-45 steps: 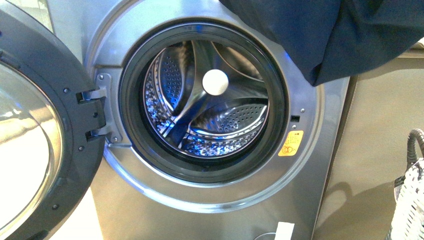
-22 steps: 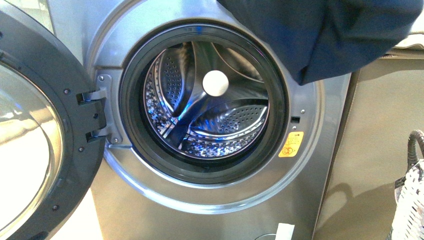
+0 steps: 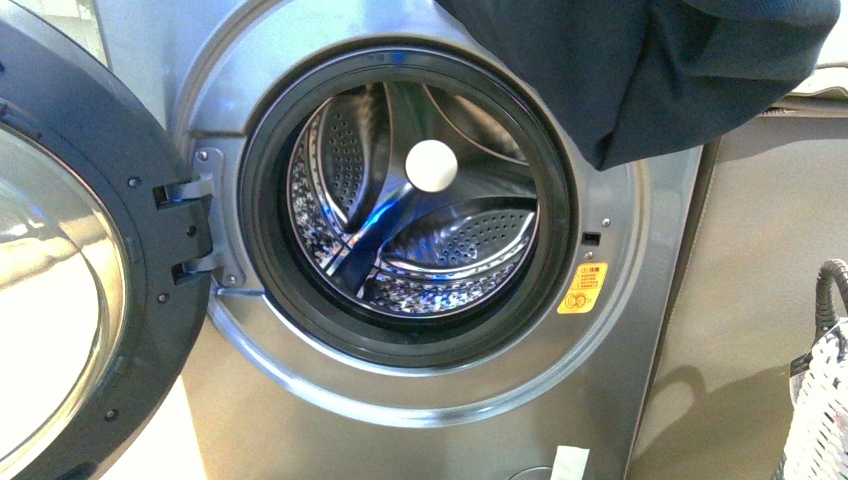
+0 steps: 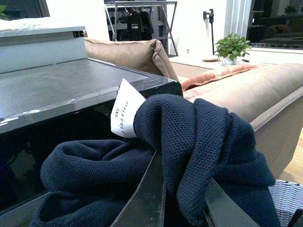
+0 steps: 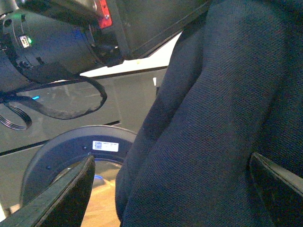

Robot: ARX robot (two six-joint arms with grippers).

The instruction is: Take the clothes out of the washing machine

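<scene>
The washing machine (image 3: pixel 420 400) stands before me, its porthole door (image 3: pixel 70 280) swung open to the left and its steel drum (image 3: pixel 410 200) showing no garment. The clothes (image 3: pixel 640 70), a dark navy knit, hang at the top right of the front view, above the washer's upper right corner. In the left wrist view my left gripper (image 4: pixel 182 201) is shut on a fold of the clothes (image 4: pixel 199 142), over the washer's black top (image 4: pixel 61 90); a white label (image 4: pixel 124 113) sticks out. In the right wrist view my right gripper (image 5: pixel 173 187) is open, with the clothes (image 5: pixel 208 142) hanging between its wide-spread fingers (image 5: pixel 71 189).
A grey-and-white woven basket (image 3: pixel 822 400) with a dark handle stands at the right edge. A beige sofa side (image 3: pixel 760 300) rises to the right of the washer, with cushions (image 4: pixel 142 54) behind. The open door (image 5: pixel 75 151) also shows under the right wrist.
The hanging clothes shifted slightly left and up over the last second, then held still. The washer and door have not moved.
</scene>
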